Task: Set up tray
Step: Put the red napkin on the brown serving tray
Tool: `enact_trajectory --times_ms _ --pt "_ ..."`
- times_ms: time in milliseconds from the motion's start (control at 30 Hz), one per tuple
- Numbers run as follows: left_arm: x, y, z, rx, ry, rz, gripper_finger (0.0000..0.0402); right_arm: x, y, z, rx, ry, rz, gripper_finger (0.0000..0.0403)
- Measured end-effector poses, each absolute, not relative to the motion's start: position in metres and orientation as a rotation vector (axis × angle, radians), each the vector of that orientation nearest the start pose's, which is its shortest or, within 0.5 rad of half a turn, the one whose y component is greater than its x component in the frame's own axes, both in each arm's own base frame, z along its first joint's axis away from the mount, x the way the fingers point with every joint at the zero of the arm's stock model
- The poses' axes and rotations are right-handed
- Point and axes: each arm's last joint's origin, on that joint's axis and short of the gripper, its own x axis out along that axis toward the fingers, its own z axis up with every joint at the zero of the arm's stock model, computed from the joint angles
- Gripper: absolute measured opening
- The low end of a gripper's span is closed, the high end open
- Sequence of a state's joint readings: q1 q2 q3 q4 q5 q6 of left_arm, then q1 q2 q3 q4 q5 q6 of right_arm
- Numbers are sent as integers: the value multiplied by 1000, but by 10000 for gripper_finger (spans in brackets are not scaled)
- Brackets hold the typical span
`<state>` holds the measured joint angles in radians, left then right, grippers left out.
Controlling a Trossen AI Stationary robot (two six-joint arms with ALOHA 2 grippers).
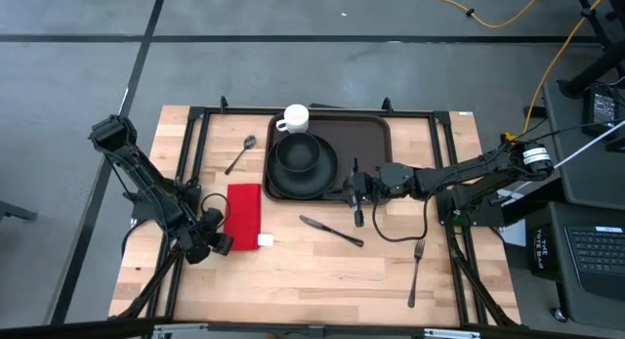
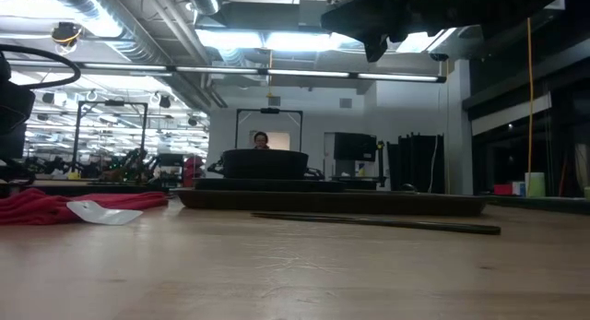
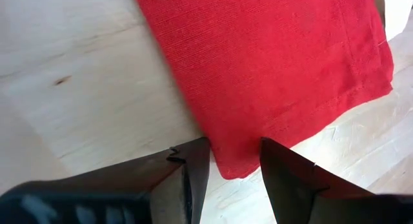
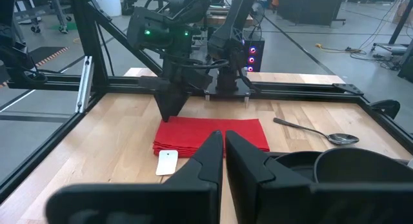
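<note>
Now left gripper [image 3: 233,161] parted over the napkin [image 1: 244,214] — right gripper [image 1: 357,194] clenched, empty.

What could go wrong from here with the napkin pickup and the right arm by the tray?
The left gripper stands open at the red napkin's near corner; closing there may lift only the top fold and unfold it. The shut right gripper hangs beside the tray, with the knife just below; a low sweep might knock the knife or nudge the tray.
</note>
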<state>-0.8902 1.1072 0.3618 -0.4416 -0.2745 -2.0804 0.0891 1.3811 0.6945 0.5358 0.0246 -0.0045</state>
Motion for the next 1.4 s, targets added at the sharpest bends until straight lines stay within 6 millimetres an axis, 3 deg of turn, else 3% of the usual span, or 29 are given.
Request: enact_trajectory --times_ms 667,1067,1400 --pt "106 -118 129 -1187 1028 623 126 292 25 239 -13 151 65 23" --pt "105 -118 129 -1184 1033 626 83 292 25 239 -13 151 65 23" --pt "106 -118 129 -1190 1027 621 123 292 25 239 -13 151 65 23"
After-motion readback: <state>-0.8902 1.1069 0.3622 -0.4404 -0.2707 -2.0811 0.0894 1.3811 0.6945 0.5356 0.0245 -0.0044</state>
